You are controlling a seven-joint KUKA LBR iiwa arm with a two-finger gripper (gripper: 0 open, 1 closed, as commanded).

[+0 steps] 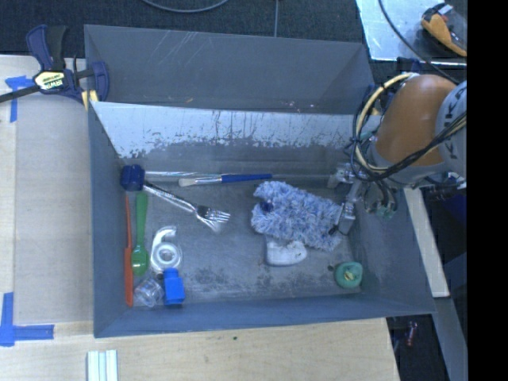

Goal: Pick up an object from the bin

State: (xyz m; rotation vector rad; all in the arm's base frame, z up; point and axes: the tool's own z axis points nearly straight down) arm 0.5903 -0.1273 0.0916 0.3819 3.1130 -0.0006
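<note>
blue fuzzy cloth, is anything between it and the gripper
Nothing visible is. The gripper sits right at the right edge of the blue fuzzy cloth. A white piece and a green round thing lie aside, nearer the camera.

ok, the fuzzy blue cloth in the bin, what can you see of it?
The fuzzy cloth is pale blue flecked white, shaggy like a duster, crumpled in a loose heap. It lies on the bin floor, right of centre. Its near edge overlaps a white lump; the gripper is at its right edge, contact unclear.
</note>
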